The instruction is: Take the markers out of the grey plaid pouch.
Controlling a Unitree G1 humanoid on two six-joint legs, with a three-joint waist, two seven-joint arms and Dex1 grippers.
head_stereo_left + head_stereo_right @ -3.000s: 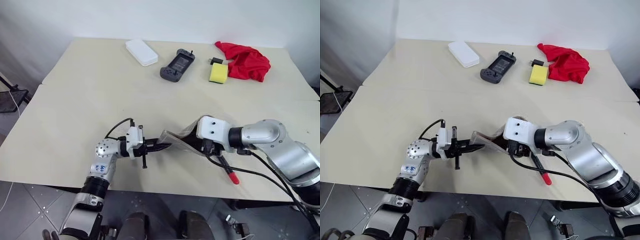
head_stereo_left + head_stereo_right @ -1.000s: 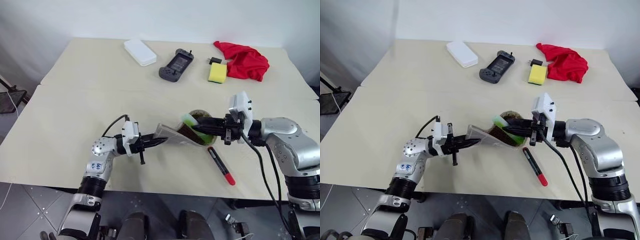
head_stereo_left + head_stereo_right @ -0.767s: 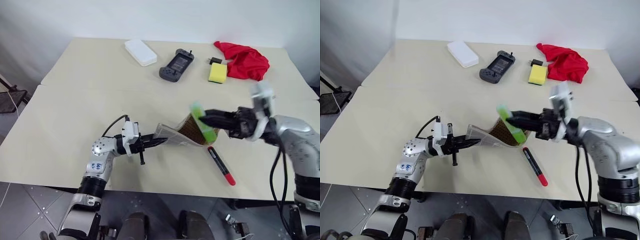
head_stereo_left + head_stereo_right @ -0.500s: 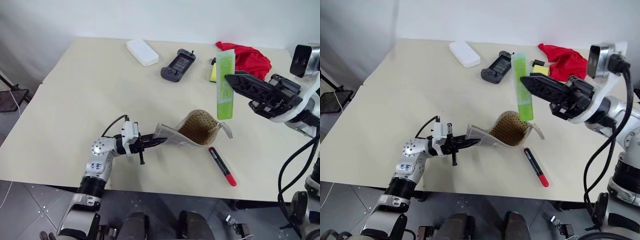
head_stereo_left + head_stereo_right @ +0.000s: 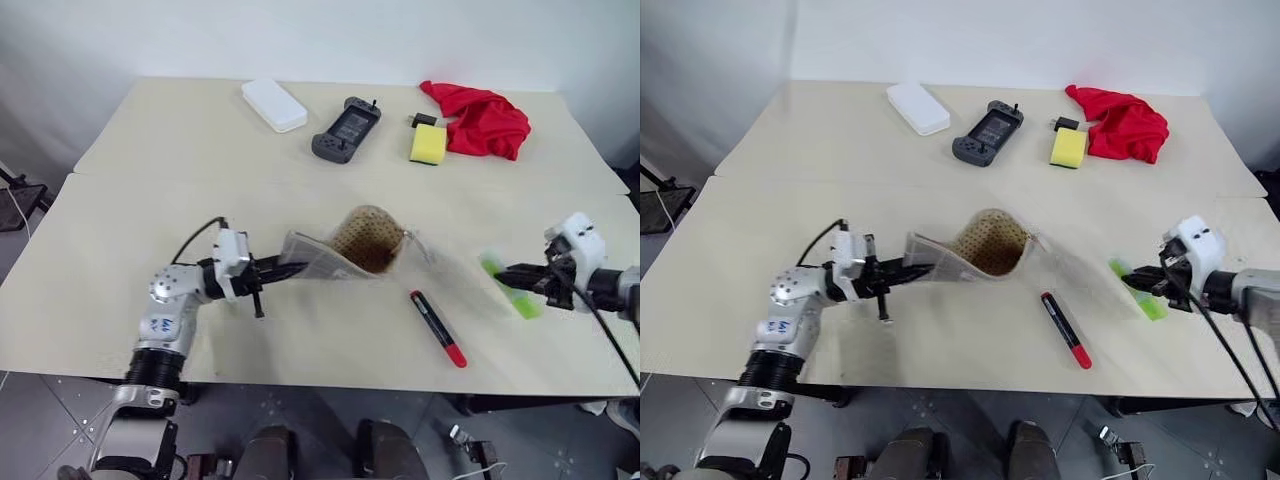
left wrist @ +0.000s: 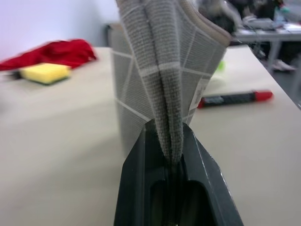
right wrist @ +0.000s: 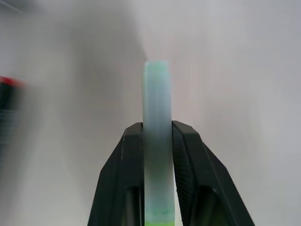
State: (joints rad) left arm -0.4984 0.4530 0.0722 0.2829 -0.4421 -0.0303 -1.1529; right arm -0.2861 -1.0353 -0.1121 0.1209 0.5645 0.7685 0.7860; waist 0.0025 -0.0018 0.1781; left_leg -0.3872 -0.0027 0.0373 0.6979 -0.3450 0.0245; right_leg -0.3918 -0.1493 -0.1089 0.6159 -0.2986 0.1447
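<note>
No writing could be read anywhere; the grey plaid pouch (image 5: 345,248) carried a small white label (image 6: 202,93) on its side, its print too blurred to make out.

The left gripper (image 5: 283,266) was clamped tight on one end of the pouch, the folded fabric pinched flat between its two black fingers (image 6: 136,162). The pouch stood lifted off the table (image 5: 150,200) near the middle, its far end gaping wide and showing brown dotted lining. The right gripper (image 5: 505,274), low over the table's right side, held the bright green marker (image 5: 509,285) between its fingers (image 7: 129,155), which pressed against the marker's sides in the right wrist view. The red marker (image 5: 436,327) with its black section lay loose on the table, just right of and nearer than the pouch, touched by neither gripper.

Along the far edge sat a white box (image 5: 273,104), a dark handheld game controller (image 5: 346,129), a yellow sponge (image 5: 428,143) and a crumpled red cloth (image 5: 478,120), all well apart from both grippers. The whole left part of the table was bare, as was the stretch between the pouch and the far row. The red marker lay close to the near edge, and the right gripper sat near the right edge.
</note>
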